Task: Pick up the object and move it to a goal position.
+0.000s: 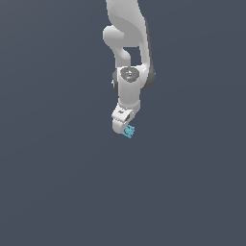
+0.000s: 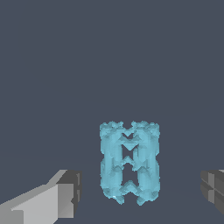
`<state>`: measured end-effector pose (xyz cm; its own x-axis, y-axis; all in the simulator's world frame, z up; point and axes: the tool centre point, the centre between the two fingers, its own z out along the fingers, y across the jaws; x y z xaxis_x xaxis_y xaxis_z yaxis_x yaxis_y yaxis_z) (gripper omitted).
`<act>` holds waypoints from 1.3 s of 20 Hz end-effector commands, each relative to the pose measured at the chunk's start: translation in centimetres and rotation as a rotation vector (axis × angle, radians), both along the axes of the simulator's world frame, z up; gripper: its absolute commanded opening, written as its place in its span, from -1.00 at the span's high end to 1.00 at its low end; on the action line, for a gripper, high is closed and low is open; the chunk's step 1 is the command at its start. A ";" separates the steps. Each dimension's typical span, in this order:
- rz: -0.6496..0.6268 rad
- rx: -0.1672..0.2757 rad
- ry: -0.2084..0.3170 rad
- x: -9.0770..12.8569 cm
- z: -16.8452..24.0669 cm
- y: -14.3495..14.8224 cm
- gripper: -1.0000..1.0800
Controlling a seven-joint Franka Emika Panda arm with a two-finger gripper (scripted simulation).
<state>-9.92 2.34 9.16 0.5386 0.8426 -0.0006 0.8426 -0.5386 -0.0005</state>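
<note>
Currently your gripper (image 2: 140, 192) sits wide open around the cyan object (image 2: 129, 162), both fingers (image 2: 70, 192) clear of it with gaps either side, nothing held, object at the white arm's (image 1: 129, 86) tip.

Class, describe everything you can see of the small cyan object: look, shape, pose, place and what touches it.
The cyan object is bright turquoise, rough and jagged, with two columns joined at both ends and zigzag gaps between. It lies on the plain dark grey floor. In the wrist view it sits between the hand's open fingers, neither touching it. In the exterior view it peeks out beside the hand's tip.
</note>
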 end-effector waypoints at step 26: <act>0.014 0.000 0.000 -0.2 -5.1 0.0 1.00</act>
